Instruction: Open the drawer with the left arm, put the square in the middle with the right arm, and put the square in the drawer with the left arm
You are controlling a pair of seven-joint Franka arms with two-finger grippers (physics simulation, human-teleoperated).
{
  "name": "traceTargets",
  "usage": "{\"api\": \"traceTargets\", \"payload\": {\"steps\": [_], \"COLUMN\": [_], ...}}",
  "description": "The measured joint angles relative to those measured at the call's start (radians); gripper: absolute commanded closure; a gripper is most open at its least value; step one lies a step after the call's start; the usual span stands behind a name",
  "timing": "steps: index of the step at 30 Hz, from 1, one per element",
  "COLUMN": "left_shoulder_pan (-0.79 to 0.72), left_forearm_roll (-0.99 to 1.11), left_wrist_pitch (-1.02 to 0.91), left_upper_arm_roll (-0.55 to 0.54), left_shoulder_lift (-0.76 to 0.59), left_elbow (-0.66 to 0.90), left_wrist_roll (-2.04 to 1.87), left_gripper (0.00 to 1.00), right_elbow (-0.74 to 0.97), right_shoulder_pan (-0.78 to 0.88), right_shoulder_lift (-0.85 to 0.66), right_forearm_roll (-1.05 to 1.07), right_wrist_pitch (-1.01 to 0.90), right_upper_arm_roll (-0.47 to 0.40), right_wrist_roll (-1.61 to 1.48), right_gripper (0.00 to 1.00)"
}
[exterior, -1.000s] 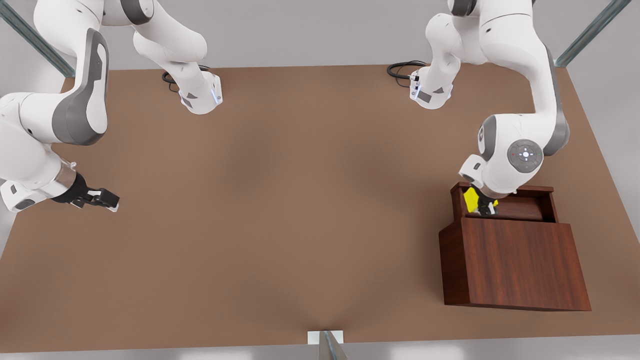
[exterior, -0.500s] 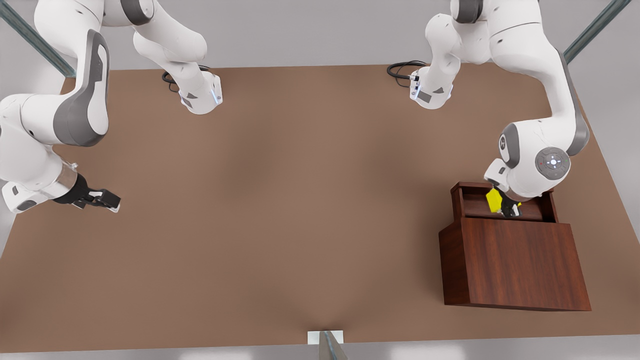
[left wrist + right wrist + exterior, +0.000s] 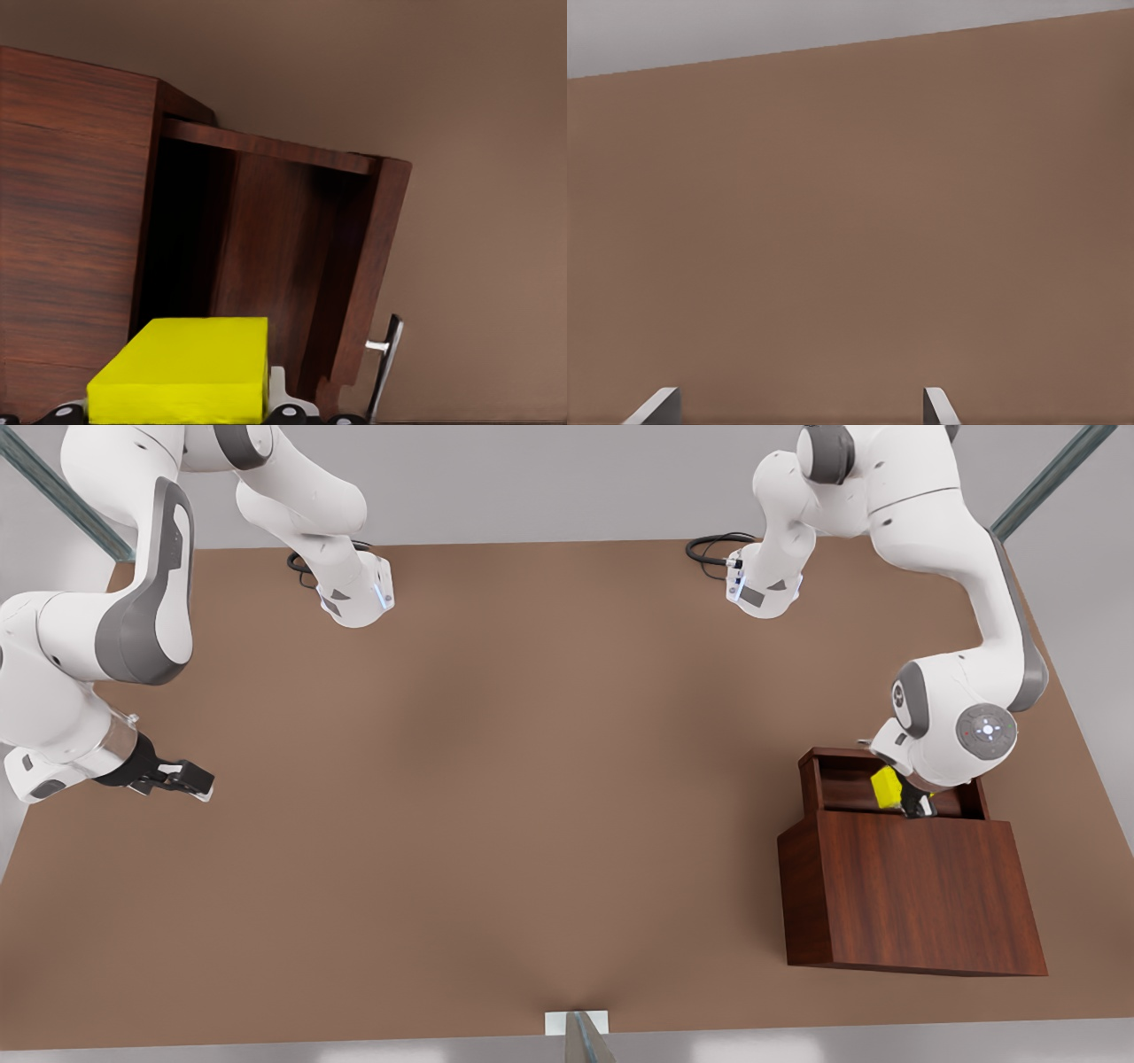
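Yellow little cube, the square point(image 3: 884, 787), is pinched in the left pincer point(image 3: 905, 802) right over the pulled-out drawer point(image 3: 842, 784), a dark reddish-brown wood-grain tray sticking out the back of the big boxy wooden cabinet point(image 3: 912, 886) on the front view's right. Left wrist view shows the cube point(image 3: 186, 367) sitting between the fingertips w/ the drawer cavity straight ahead, so the grip looks solid, fingers clamped on it.

IMO the step in hand is the last one: drop the cube in the drawer. To do it well I'd lower a bit more so it doesn't bounce, keep it centred over the tray floor and away from the side walls, then spread the fingers and lift straight up. Cube looks plain and rigid, so nothing fancy needed, just don't let go from high up.

Stuff in the way: the cabinet's top edge is v close to the pincer on the near side, and the drawer's front panel w/ its small silver bar handle point(image 3: 386, 365) is on the other. Tight-ish slot, so clipping either wall on the way out is the main risk.

Right pincer point(image 3: 182, 778) hangs over the bare brown desk point(image 3: 532, 779) far off on the front view's left, fingers parted, holding nothing, just waiting. Nothing else around afaict.
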Motion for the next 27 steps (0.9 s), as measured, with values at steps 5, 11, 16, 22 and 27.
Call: {"api": "traceTargets", "payload": {"steps": [5,11,16,22,27], "left_shoulder_pan": [0.013,-0.003,-0.016,0.417,0.494], "left_forearm_roll": [-0.005,-0.014,-0.123,-0.036,0.078], "left_wrist_pitch": [0.0,-0.243,-0.338,-0.331,-0.322], "left_upper_arm_roll": [0.0,-0.014,-0.082,-0.701,-0.807], "left_shoulder_lift": [0.0,-0.036,-0.033,-0.082,-0.114], "left_elbow": [0.0,0.127,0.353,0.495,0.488], "left_wrist_roll": [0.017,-0.497,-1.198,-1.594,-1.606], "left_gripper": [0.0,0.0,0.0,0.0,0.0], "right_elbow": [0.0,0.002,0.043,0.043,0.041], "right_shoulder_pan": [0.0,0.0,-0.002,0.0,0.0], "right_shoulder_lift": [0.0,0.0,-0.007,-0.002,-0.001], "right_forearm_roll": [0.0,0.0,0.001,0.003,0.005], "right_wrist_pitch": [0.0,0.0,-0.012,-0.011,-0.012], "right_upper_arm_roll": [0.0,0.0,0.0,0.0,0.001], "right_wrist_roll": [0.0,0.001,0.01,0.011,0.011], "right_gripper": [0.0,0.0,0.0,0.0,0.0]}}
